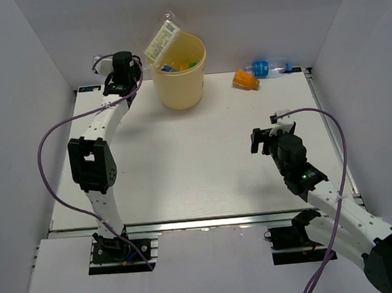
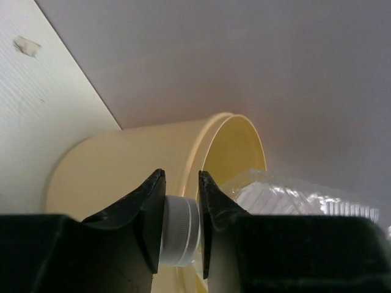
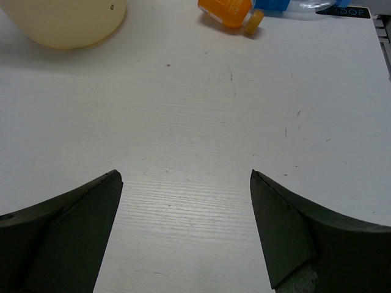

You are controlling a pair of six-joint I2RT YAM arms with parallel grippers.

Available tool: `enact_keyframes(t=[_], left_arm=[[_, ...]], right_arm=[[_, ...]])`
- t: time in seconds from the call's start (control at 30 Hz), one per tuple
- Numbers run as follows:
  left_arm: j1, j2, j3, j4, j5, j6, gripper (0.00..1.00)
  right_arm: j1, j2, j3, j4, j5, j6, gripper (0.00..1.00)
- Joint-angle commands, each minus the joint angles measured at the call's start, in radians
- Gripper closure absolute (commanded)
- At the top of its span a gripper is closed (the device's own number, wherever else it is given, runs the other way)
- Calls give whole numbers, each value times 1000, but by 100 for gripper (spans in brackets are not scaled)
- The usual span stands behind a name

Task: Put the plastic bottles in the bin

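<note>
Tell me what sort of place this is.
Probably a robot test cell: white table boxed by blank walls, left arm and right arm bolted at its near edge, bin and orange bottle as props.

the left arm (image 1: 103, 126) and right arm (image 1: 343, 209) have white links between boxy black joint housings. a purple cable (image 1: 43, 141) trails back from each wrist. behind the right gripper (image 3: 185, 178) glows a small green light (image 1: 305, 175); its fingers (image 3: 67, 238) are matte black curved wedges.

The bin (image 1: 180, 80) is plain pale yellow-orange. The cream-labelled bottle (image 1: 160, 42) is clear, its cap (image 2: 180, 231) white. The orange bottle (image 1: 245, 80) has a yellow cap, and the blue-labelled bottle (image 1: 261, 67) is clear. The table (image 1: 204, 159) is white, with a faint grain.
</note>
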Motion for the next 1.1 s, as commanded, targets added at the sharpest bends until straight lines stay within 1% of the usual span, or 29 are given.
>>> enact_keyframes(t=[0.0,0.03,0.07,0.17,0.37,0.43,0.57,0.6,0.67,0.7,0.73,0.8,0.83,0.9,0.93,0.97,1.03,1.07], left_arm=[[-11,15,79,8,71,29,70],[-15,28,92,4,61,31,54],[-20,29,123,-7,54,38,28],[-31,23,142,-8,42,57,2],[-31,-14,152,-11,31,92,2],[-29,-32,126,-7,36,106,2],[-29,-115,22,25,22,156,2],[-28,-168,-45,30,13,201,2],[-28,-239,-140,47,-1,241,2],[-26,-327,-200,62,-11,265,2],[-25,-378,-340,86,-31,282,2],[-22,-479,-477,146,-56,324,2],[-20,-574,-600,154,-88,333,2],[-18,-661,-712,137,-113,321,2],[-17,-732,-764,125,-119,313,2],[-17,-763,-871,137,-110,315,2],[-17,-814,-970,146,-85,313,2],[-15,-849,-1054,151,-62,296,2]], right_arm=[[-9,-7,13,17,-5,-10,11],[-9,-7,12,16,-5,-11,11],[-9,-8,12,17,-5,-13,11],[-9,-7,10,22,-10,-11,11],[-10,2,14,17,-10,-7,11],[-10,4,15,17,-4,-5,11],[-15,42,27,16,-22,-7,11],[-16,54,41,14,-29,-7,11],[-33,100,58,10,-71,-7,11],[-41,117,69,8,-86,-4,11],[-55,136,90,8,-129,1,11],[-97,200,112,8,-178,13,11],[-113,224,139,14,-212,15,11],[-153,313,177,29,-240,-4,11],[-170,344,203,33,-278,-16,11],[-200,419,268,31,-295,-28,11],[-231,500,344,8,-327,-65,11],[-258,587,430,-6,-335,-65,11]])
